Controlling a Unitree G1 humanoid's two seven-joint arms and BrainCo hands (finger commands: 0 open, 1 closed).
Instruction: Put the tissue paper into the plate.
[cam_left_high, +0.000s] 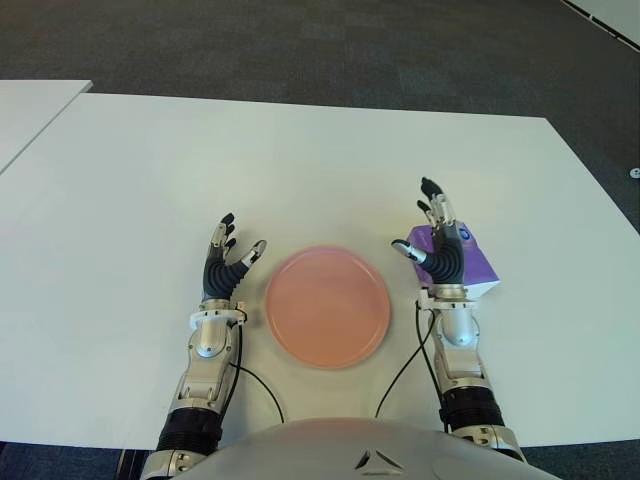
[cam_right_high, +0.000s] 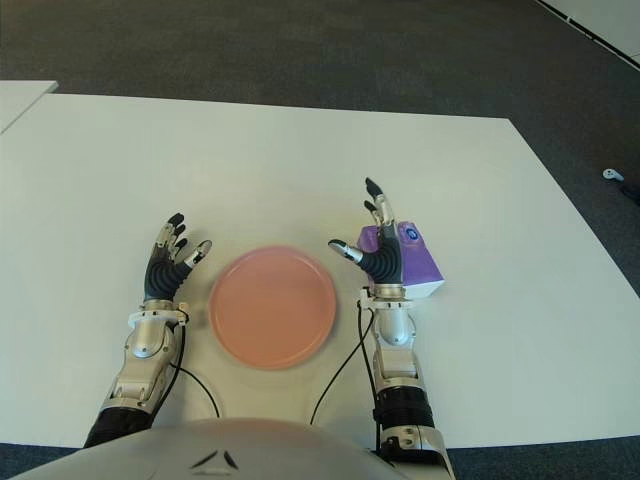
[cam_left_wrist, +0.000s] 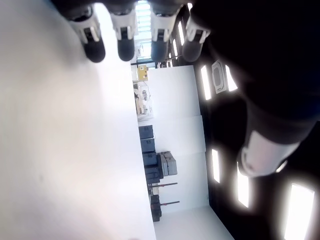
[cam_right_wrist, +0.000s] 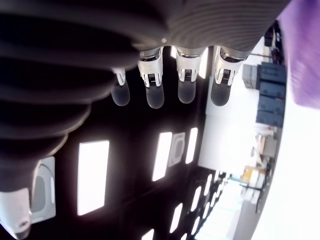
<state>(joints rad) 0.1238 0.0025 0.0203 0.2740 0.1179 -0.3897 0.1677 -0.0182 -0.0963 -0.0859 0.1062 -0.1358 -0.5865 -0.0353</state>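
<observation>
Both hands show spread fingers holding nothing: the left hand (cam_left_high: 228, 262) left of the pink plate (cam_left_high: 327, 305), the right hand (cam_left_high: 438, 240) right of it. The eye views show the purple tissue pack (cam_left_high: 477, 262), partly hidden by the right hand; the right wrist view catches merely its purple edge (cam_right_wrist: 306, 55).

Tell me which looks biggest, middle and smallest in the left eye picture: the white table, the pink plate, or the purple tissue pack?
1. The white table looks biggest by far.
2. The pink plate comes next.
3. The purple tissue pack looks smallest, though the right hand hides part of it, so its full size is unsure.
</observation>
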